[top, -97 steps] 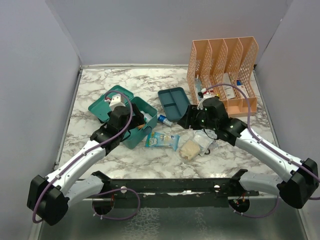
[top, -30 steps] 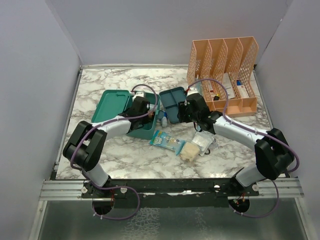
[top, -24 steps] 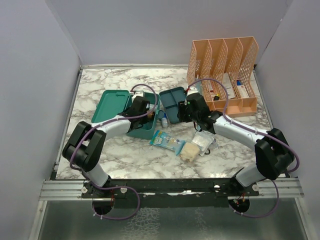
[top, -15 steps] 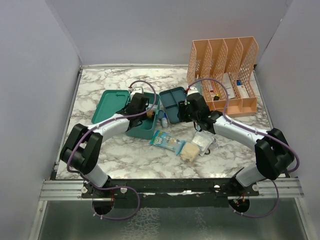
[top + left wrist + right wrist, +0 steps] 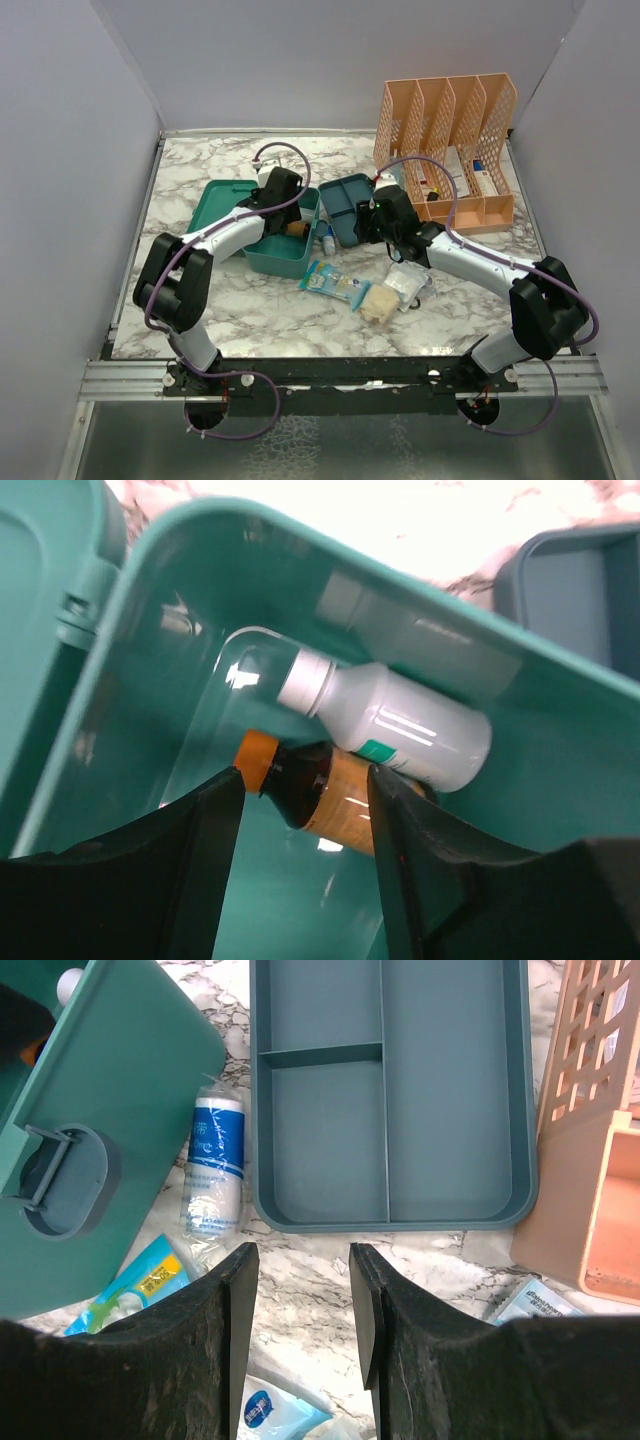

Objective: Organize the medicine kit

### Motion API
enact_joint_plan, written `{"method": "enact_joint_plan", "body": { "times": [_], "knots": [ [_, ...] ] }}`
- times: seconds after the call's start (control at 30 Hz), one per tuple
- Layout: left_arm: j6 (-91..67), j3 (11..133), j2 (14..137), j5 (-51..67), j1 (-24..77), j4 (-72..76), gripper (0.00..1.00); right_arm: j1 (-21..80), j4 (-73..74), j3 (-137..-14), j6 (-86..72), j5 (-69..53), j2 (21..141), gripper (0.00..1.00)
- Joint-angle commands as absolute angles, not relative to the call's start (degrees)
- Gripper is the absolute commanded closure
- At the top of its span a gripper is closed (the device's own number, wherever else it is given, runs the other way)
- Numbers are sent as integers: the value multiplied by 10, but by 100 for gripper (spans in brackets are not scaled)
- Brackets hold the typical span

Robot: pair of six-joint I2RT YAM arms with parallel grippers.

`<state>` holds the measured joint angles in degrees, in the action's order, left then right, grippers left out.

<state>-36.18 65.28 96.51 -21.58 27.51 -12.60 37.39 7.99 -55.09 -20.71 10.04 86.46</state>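
The medicine kit (image 5: 272, 252) is a teal box standing open, with its lid (image 5: 215, 208) laid back to the left. Its divided insert tray (image 5: 350, 206) lies apart on the table to the right. My left gripper (image 5: 290, 212) hangs open over the box. In the left wrist view an amber bottle (image 5: 320, 802) with an orange cap lies on the box floor beyond my left gripper (image 5: 305, 780), untouched, with a white bottle (image 5: 395, 723) resting against it. My right gripper (image 5: 303, 1255) stands open and empty over bare marble, just in front of the tray (image 5: 390, 1090).
A wrapped gauze roll (image 5: 215, 1165) lies between the box's latch side (image 5: 70, 1175) and the tray. Blue packets (image 5: 330, 282), a beige pack (image 5: 380, 301) and a clear bag (image 5: 408, 280) lie near the front. A peach lattice organizer (image 5: 450, 150) stands at the back right.
My left gripper has partly closed and come down toward the amber bottle in the box. The right arm has moved lower.
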Motion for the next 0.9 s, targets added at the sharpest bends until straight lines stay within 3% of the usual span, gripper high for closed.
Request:
{"method": "enact_joint_plan", "body": {
  "times": [0.0, 0.13, 0.3, 0.4, 0.63, 0.87],
  "knots": [
    [-395, 639, 990, -174, 272, -144, 43, 370, 56, -544, -207, 106, 852, 58],
    [-400, 620, 995, -141, 269, -118, 44, 370, 54, -539, -207, 104, 848, 58],
    [-397, 617, 1005, -118, 267, -100, 57, 370, 53, -532, -208, 105, 841, 58],
    [-402, 619, 1008, -104, 267, -102, 60, 370, 54, -529, -209, 105, 839, 58],
    [-433, 612, 992, -83, 267, -109, 58, 370, 53, -530, -205, 90, 840, 58],
    [-430, 646, 961, -120, 253, -141, 44, 370, 79, -569, -203, -21, 874, 58]
  ]
}}
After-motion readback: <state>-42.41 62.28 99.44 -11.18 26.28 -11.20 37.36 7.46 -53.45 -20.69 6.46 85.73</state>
